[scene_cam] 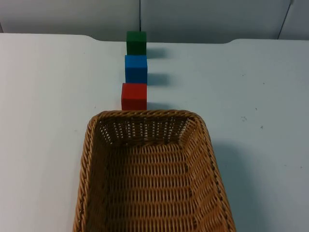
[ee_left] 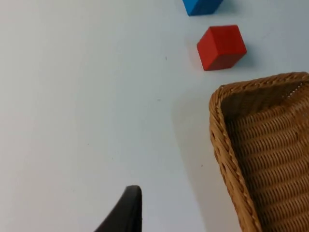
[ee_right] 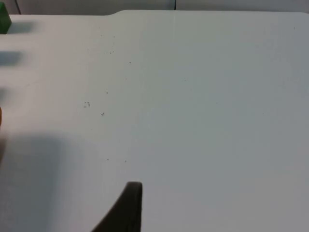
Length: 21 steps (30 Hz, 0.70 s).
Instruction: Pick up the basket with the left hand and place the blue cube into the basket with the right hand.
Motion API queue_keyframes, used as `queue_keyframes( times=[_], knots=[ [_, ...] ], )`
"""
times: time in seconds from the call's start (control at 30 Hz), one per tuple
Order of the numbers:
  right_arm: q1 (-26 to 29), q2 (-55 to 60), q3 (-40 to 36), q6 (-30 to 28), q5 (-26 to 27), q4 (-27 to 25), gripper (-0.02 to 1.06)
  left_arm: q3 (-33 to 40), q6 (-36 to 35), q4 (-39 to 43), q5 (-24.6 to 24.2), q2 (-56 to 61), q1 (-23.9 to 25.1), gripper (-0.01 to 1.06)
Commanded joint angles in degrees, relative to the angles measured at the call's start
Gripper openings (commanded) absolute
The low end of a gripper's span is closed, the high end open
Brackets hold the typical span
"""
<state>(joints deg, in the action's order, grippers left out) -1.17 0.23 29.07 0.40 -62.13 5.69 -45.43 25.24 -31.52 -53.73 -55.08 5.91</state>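
While the wicker basket [scene_cam: 152, 179] sits on the white bench [scene_cam: 48, 121], 3 cubes line up beyond its far rim: red cube [scene_cam: 133, 96] nearest, blue cube [scene_cam: 136, 68] between, green cube [scene_cam: 136, 42] farthest. Whether either arm's fingers are released or clenched, I cannot tell.

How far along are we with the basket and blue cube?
Nothing looks done yet. The basket sits on the table, and the blue cube stands in line between the green cube and red cube. The left wrist view looks toward the basket's rim. Lifting the basket and placing the cube remain.
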Motion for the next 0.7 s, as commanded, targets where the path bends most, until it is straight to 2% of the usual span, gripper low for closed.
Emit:
queue_keyframes(
  times=[0.0, 0.07, 0.43, 0.6, 0.67],
  knots=[
    [0.4, -0.2, -0.1, -0.4, 0.5, 0.0, 1.04, -0.5, 2.3, -3.4, 0.9, -3.1, -0.4, 1.04],
    [0.4, -0.2, -0.1, -0.4, 0.5, 0.0, 1.04, -0.5, 6.3, -7.2, 1.2, -7.8, -0.4, 1.04],
    [0.4, -0.2, -0.1, 0.1, 0.5, 0.1, 1.04, -0.4, 9.3, -9.3, 3.6, -19.7, -0.4, 1.04],
    [0.4, -0.2, -0.1, 0.7, 0.5, 0.5, 1.04, 6.3, 16.1, -19.0, 11.1, -22.6, -0.4, 1.04],
    [0.4, -0.2, -0.1, 0.7, 0.5, 0.5, 1.04, 7.7, 16.7, -19.8, 12.0, -23.0, -0.4, 1.04]
  ],
)
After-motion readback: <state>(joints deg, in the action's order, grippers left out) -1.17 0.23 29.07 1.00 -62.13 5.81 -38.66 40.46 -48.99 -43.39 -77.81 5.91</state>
